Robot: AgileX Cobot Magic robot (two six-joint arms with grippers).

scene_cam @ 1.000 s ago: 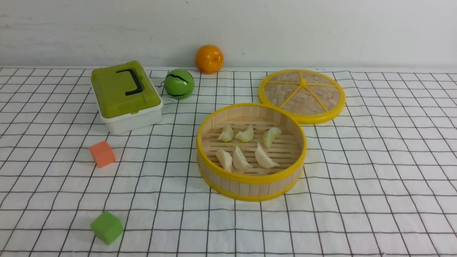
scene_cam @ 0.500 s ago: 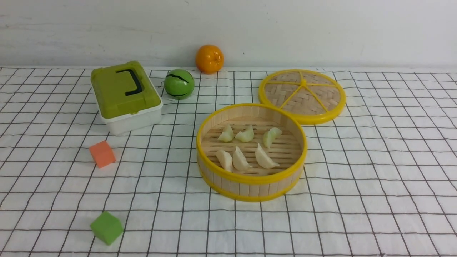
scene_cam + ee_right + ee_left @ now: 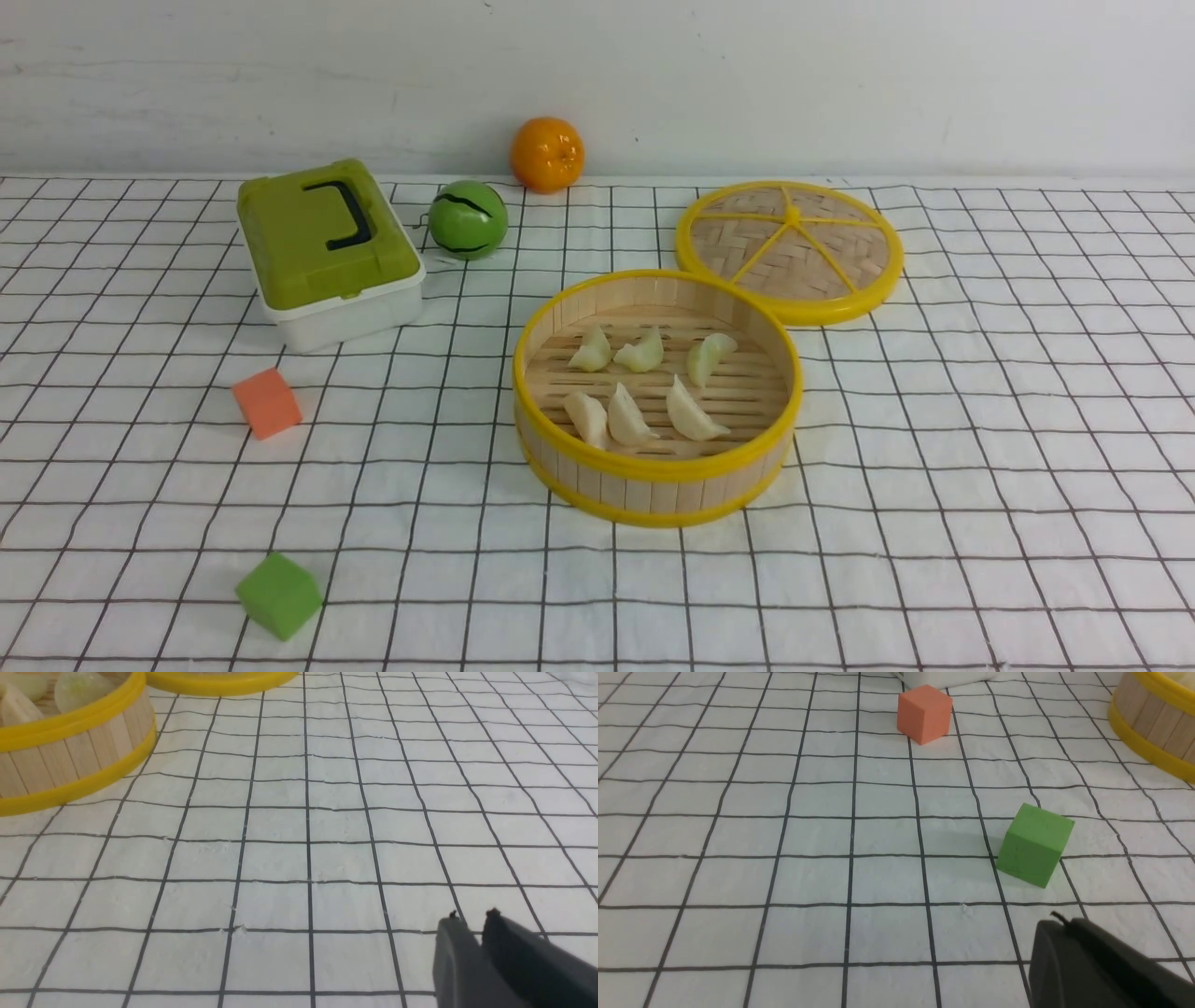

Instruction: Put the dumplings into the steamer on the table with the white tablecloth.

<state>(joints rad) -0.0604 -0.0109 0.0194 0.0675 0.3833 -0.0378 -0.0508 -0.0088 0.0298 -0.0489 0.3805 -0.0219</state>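
White tablecloth (image 3: 980, 448), plain wall | left pincer (image 3: 1057, 921) together | right pincer (image 3: 469, 917) slightly apart, empty

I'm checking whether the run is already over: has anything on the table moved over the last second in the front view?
Nothing visibly changed. All six dumplings lie in the steamer, with the lid, box and cubes where they were.
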